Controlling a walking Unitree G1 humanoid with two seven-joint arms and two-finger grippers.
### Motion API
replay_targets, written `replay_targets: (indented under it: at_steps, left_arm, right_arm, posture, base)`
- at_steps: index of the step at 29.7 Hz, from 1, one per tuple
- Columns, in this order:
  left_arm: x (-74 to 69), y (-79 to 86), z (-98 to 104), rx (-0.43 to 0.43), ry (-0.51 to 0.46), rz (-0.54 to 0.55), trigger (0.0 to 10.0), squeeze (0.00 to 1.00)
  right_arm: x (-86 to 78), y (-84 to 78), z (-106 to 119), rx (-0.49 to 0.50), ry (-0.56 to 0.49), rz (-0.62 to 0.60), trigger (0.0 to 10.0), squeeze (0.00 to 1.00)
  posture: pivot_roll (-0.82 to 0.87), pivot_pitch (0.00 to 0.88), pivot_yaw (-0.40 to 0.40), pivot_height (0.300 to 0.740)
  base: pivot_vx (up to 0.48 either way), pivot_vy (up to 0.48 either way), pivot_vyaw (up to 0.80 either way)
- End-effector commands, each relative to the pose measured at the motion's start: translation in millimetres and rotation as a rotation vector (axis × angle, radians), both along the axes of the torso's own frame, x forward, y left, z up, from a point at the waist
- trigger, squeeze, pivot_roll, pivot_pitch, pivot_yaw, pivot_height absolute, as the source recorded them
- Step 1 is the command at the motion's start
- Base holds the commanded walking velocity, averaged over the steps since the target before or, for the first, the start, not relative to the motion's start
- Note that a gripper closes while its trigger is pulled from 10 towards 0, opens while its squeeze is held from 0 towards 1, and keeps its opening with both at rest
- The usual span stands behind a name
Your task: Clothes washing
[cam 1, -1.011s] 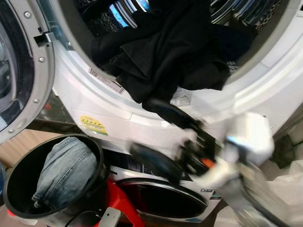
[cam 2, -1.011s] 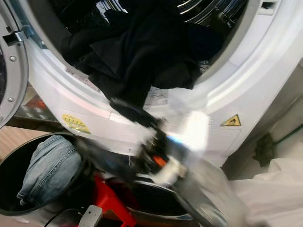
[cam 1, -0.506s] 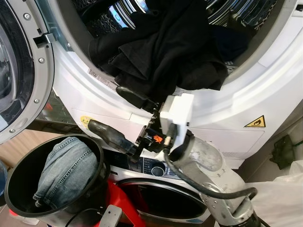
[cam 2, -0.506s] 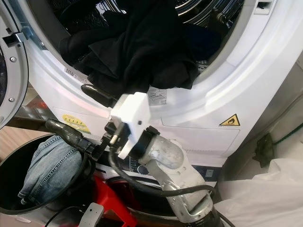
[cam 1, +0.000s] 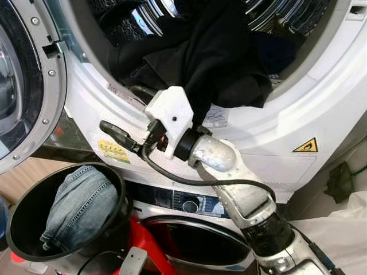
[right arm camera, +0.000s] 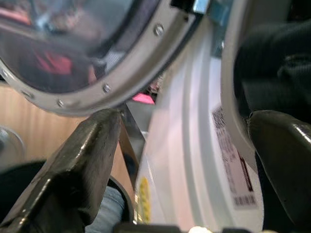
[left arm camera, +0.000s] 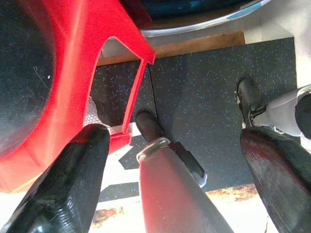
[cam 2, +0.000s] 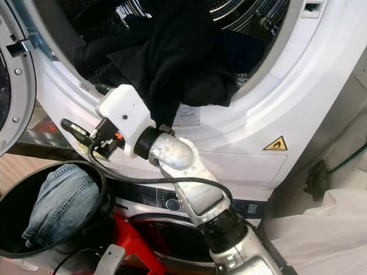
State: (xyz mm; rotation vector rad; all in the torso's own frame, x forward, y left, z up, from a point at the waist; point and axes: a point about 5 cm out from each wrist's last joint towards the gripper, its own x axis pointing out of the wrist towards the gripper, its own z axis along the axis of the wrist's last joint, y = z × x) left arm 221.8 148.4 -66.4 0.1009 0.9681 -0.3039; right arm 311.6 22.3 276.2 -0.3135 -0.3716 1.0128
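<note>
Black clothes (cam 1: 200, 63) spill out of the open drum and hang over the white rim (cam 1: 275, 114) of the upper machine. My right gripper (cam 1: 123, 109) is raised to the rim's lower left, just under the edge of the black clothes. It is open with nothing between its fingers; one fingertip (cam 1: 109, 127) points toward the yellow label. In the right wrist view the white rim (right arm camera: 184, 145) lies between the spread fingers (right arm camera: 82, 165). Blue jeans (cam 1: 74, 206) lie in a black bucket (cam 1: 17, 220) below. My left gripper (left arm camera: 175, 145) hangs open over the dark floor.
The round machine door (cam 1: 23, 86) stands open at the left. A second machine (cam 1: 189, 240) sits under the upper one. A red stool (cam 1: 146, 243) holds the bucket. White sacking (cam 1: 338, 229) lies at the right. My own leg (left arm camera: 170, 184) shows below the left gripper.
My right arm has swung to the left and inward, from in front of the lower machine to the drum rim under the black clothes. Its fingers stay open. The clothes and jeans have not moved.
</note>
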Motion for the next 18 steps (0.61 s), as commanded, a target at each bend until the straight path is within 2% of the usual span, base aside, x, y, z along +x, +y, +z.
replay_targets:
  at_steps: [1,2,8,9,11,13,18]
  left_arm:
    - [-2.5,5.2,-1.5,0.027,0.013,-0.012,10.0,0.00]
    - [-2.4,5.4,-1.5,0.028,0.013,-0.012,10.0,0.00]
    - [-2.4,5.9,-1.4,0.029,0.013,-0.009,10.0,0.00]
    - [-2.4,6.1,-1.5,0.029,0.013,-0.004,10.0,0.00]
    - [-2.5,6.2,-1.5,0.028,0.013,-0.002,10.0,0.00]
    - [-2.4,6.1,-1.5,0.027,0.012,0.001,10.0,0.00]
    - [-2.4,5.6,-1.5,0.025,0.011,0.002,10.0,0.00]
  right_arm:
    - [4.9,6.5,8.8,-0.023,-0.016,-0.019,10.0,0.00]
    - [11.0,7.8,14.8,-0.035,-0.033,-0.045,10.0,0.00]
    - [23.2,8.7,26.6,-0.052,-0.072,-0.104,10.0,0.00]
    - [29.5,7.4,34.2,-0.060,-0.100,-0.140,10.0,0.00]
    - [31.7,6.7,36.9,-0.063,-0.110,-0.155,10.0,0.00]
    - [43.8,2.8,51.0,-0.074,-0.145,-0.218,10.0,0.00]
    - [58.7,-2.1,64.4,-0.116,-0.198,-0.305,10.0,0.00]
  posture:
    - [-0.25,0.060,0.120,0.740]
    - [-0.25,0.059,0.120,0.740]
    - [-0.24,0.058,0.117,0.740]
    - [-0.24,0.058,0.118,0.740]
    - [-0.24,0.057,0.117,0.740]
    - [-0.24,0.056,0.117,0.740]
    - [-0.23,0.054,0.111,0.740]
  base:
    - [0.000,0.000,0.00]
    - [0.000,0.000,0.00]
    - [0.000,0.000,0.00]
    - [0.000,0.000,0.00]
    - [0.000,0.000,0.00]
    - [0.000,0.000,0.00]
    - [0.000,0.000,0.00]
